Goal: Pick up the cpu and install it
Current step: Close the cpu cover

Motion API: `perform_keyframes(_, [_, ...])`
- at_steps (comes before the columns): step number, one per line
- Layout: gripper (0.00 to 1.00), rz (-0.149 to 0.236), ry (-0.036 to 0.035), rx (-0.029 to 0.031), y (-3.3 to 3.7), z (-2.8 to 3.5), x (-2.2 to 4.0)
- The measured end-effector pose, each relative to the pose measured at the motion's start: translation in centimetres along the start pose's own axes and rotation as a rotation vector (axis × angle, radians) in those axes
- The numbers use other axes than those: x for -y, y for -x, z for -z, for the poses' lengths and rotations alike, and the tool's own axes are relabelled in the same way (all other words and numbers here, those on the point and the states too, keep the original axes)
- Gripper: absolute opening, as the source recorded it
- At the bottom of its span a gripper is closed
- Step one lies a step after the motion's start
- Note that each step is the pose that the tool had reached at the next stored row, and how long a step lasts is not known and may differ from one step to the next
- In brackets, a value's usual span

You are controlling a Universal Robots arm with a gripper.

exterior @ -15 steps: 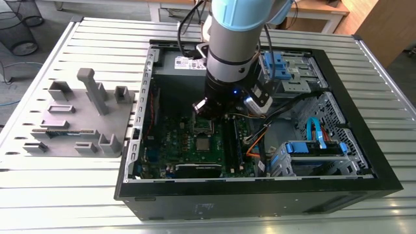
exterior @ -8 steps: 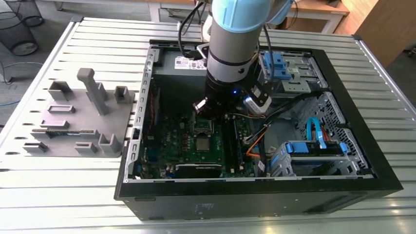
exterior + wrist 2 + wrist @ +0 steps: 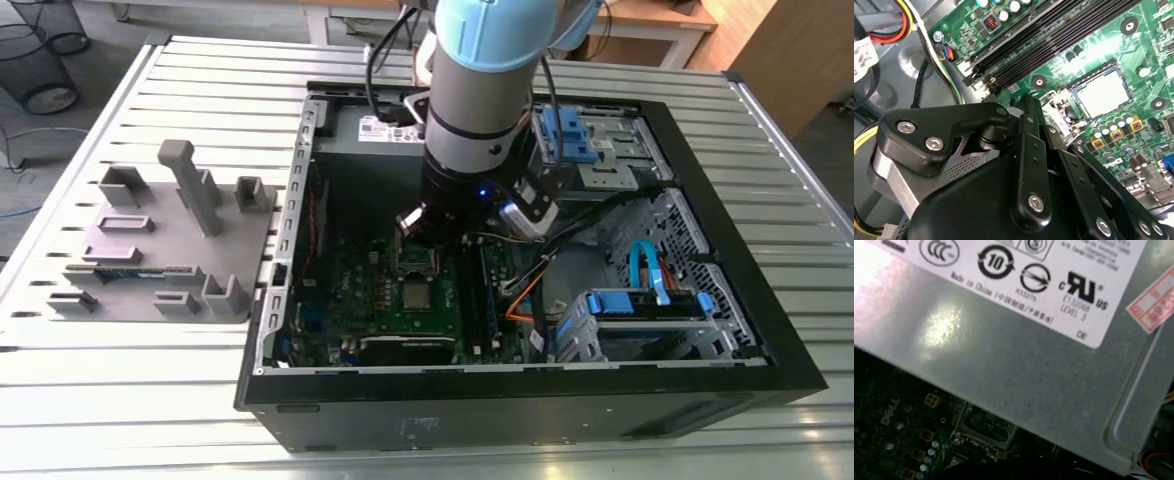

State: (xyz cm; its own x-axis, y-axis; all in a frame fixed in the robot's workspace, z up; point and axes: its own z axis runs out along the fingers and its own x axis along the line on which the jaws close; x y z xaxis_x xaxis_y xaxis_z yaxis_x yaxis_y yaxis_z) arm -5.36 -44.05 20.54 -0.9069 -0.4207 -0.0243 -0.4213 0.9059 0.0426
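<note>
The cpu (image 3: pixel 418 295), a flat, dull silver square, is seen seated in the socket near the middle of the green motherboard (image 3: pixel 354 292). Just beyond it, over the motherboard's hinged metal frame (image 3: pixel 416 257), the black gripper (image 3: pixel 430 230) is held pointing steeply down; it is closed. Above the motherboard, the smooth pale-blue and grey arm (image 3: pixel 481 90) is carried nearly upright. Past the motherboard's far edge lies a matt grey sheet-metal power supply (image 3: pixel 1004 365).
</note>
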Motion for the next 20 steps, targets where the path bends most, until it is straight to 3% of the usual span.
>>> perform_keyframes(3, [0.11,0.0,0.0001,0.0001,-0.08,-0.03,0.29])
perform_keyframes(20, [0.11,0.0,0.0,0.0,-0.12,-0.7,0.66])
